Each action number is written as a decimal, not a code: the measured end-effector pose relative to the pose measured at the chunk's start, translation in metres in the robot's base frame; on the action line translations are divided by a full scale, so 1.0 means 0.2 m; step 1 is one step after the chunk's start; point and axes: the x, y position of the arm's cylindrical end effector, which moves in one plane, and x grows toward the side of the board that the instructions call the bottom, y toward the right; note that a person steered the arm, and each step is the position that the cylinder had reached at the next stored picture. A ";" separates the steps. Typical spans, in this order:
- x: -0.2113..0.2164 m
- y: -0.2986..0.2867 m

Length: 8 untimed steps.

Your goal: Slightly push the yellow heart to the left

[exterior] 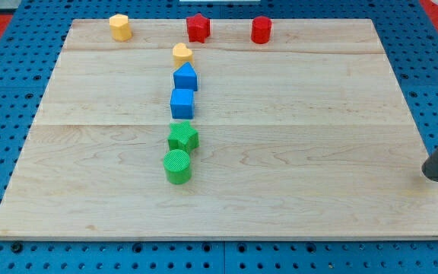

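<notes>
Yellow heart [182, 53] sits in the upper middle of the frame, on the pale wooden surface [318, 152], at the top of a column of blocks. Just below it is the blue triangular block [185, 77], very near or touching. It looks small, stiff and light, so I think it slides easily and may turn if pushed off centre. The contact should be on its right side, at mid-height of the outline. My tip [435, 176] is at the right edge of the frame, well apart from all blocks. There is no hand, only the rod, so it holds nothing.
</notes>
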 end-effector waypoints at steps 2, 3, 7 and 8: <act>-0.30 0.02; -0.68 -0.08; -1.08 -1.50; -1.14 -1.53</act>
